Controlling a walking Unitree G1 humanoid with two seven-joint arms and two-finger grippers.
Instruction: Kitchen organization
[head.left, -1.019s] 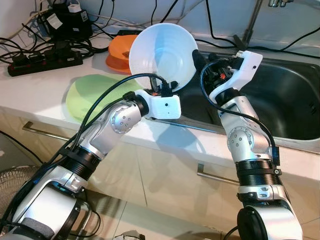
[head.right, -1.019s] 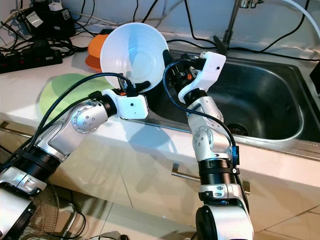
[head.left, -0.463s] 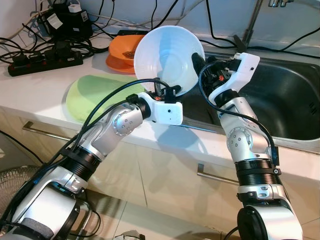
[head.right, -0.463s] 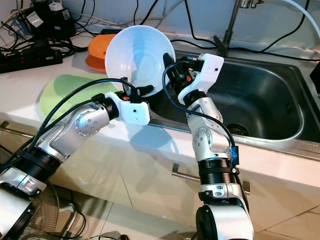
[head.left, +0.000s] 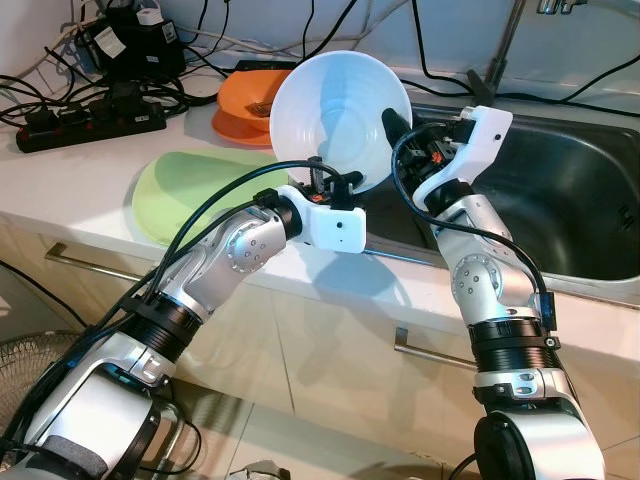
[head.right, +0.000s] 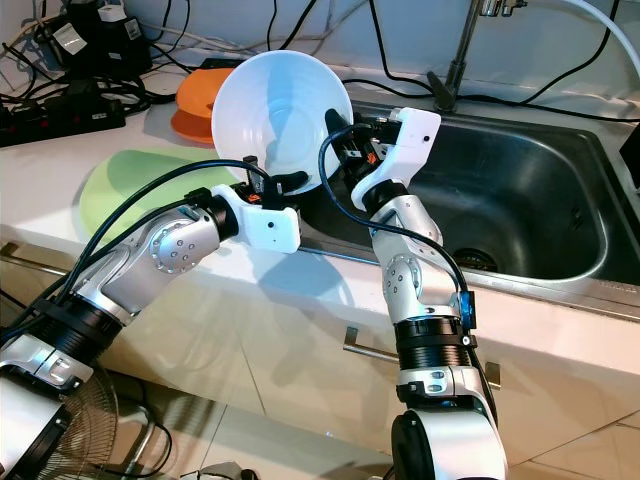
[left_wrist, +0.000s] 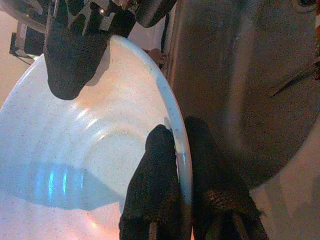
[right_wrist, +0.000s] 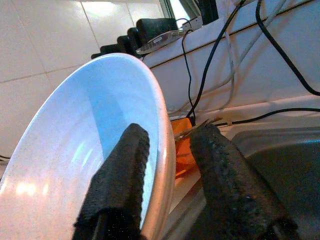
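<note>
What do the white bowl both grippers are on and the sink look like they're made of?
White bowl: looks like glossy melamine or glazed ceramic, going by the fine speckles and soft highlights in the left wrist view; I can't tell which. Left gripper and right gripper each straddle its thin rim. Sink: brushed stainless steel, grey with a dull metallic sheen.

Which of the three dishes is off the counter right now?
The large white bowl, held tilted on edge by both grippers at the sink's left rim. The flat green plate and orange bowl rest on the counter.
</note>
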